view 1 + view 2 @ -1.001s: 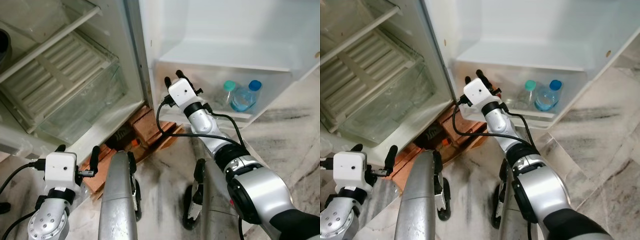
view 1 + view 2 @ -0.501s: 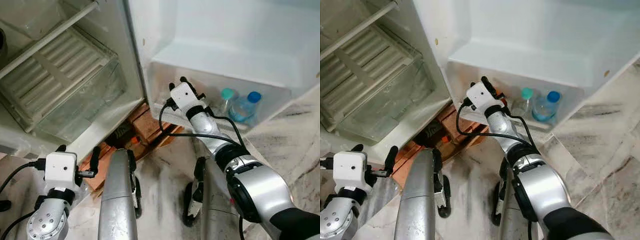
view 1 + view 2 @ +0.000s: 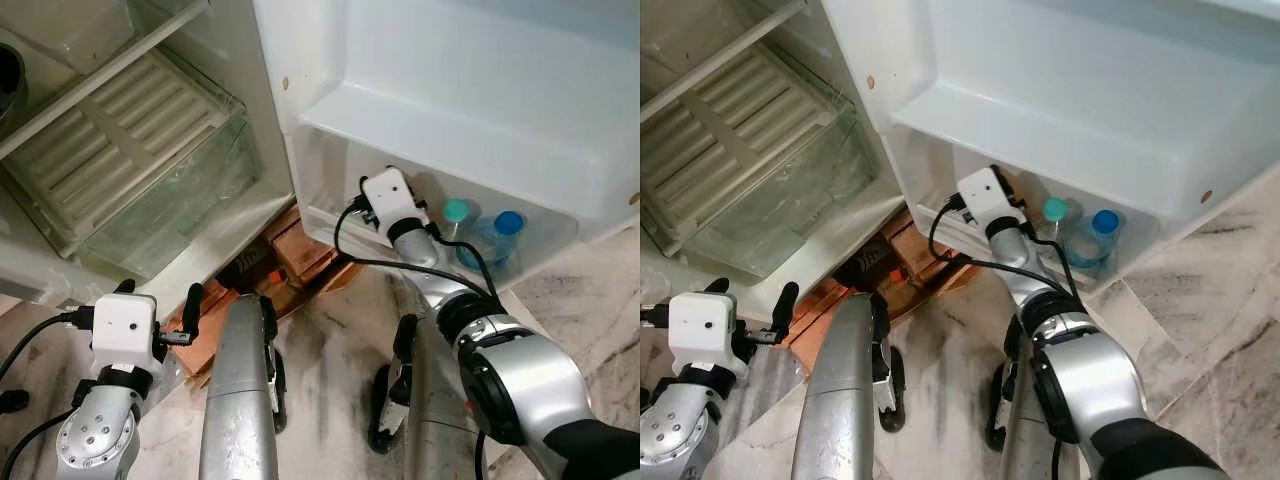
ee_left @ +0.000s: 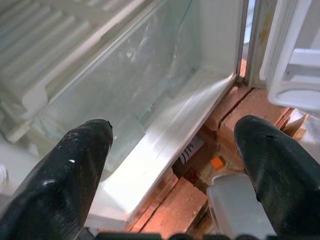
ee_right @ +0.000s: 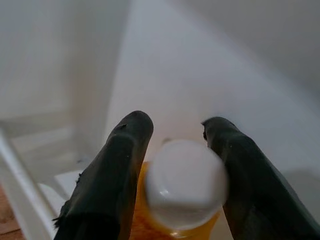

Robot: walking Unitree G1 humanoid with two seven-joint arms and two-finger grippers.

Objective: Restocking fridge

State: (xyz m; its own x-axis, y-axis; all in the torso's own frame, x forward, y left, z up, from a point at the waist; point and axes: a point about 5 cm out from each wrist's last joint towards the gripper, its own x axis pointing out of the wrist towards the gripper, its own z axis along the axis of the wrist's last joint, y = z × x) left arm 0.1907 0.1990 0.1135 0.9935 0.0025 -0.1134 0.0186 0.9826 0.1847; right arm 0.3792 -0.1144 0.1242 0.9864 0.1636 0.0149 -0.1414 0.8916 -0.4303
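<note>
My right gripper [image 5: 172,122] is inside the fridge door's lower shelf [image 3: 330,218], at its left end. Its two black fingers [image 5: 125,165] are shut on the neck of an orange bottle with a white cap [image 5: 185,182]. In the left eye view the right wrist [image 3: 390,198] reaches over the shelf's rim, and the bottle is hidden behind it. Two water bottles stand at the shelf's right end, one with a teal cap [image 3: 457,212] and one with a blue cap [image 3: 509,222]. My left gripper [image 4: 172,125] hangs low on the left, open and with nothing in it.
The fridge body stands open on the left with a clear crisper drawer [image 3: 150,190] and a white slatted cover above it. Red bricks [image 3: 300,250] prop up the fridge base. My silver legs [image 3: 240,400] stand on the marble floor [image 3: 330,350].
My right gripper has moved down and to the right, carrying the orange bottle over the rim into the door shelf. The fridge door has shifted; the left arm has stayed put.
</note>
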